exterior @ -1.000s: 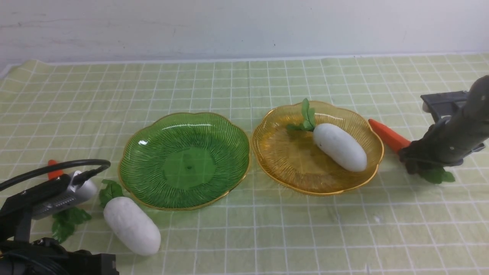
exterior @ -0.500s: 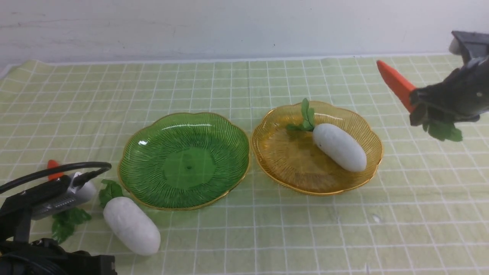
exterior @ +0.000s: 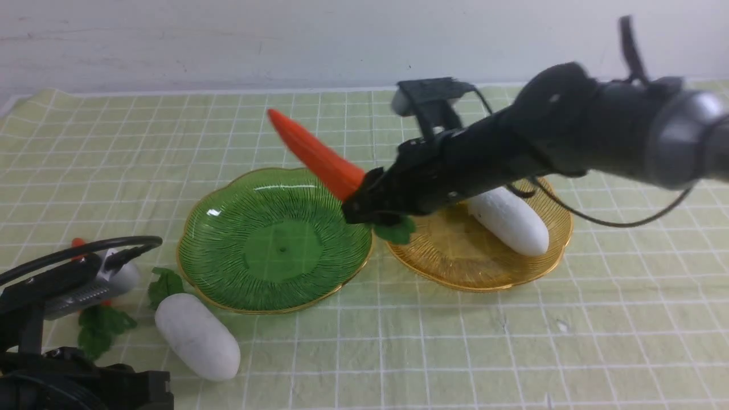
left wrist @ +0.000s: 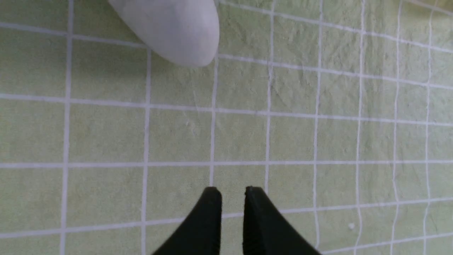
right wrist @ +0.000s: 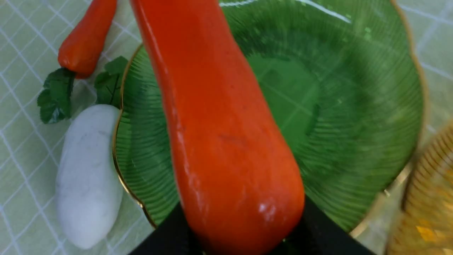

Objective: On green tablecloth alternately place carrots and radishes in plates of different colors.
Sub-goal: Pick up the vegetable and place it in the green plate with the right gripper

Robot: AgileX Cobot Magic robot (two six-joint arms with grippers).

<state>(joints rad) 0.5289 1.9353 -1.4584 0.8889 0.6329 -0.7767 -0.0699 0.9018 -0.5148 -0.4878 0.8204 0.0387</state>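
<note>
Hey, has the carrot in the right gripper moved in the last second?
Yes. The carrot, held in the right gripper, went up and leftward: from right of the amber plate to above the green plate's right rim.

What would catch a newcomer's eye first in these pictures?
The orange carrot clamped in the right pincer, tilted in the air over the green plate. Past it, a white radish lies in the amber plate; a second radish lies on the cloth beside the green plate.
</note>
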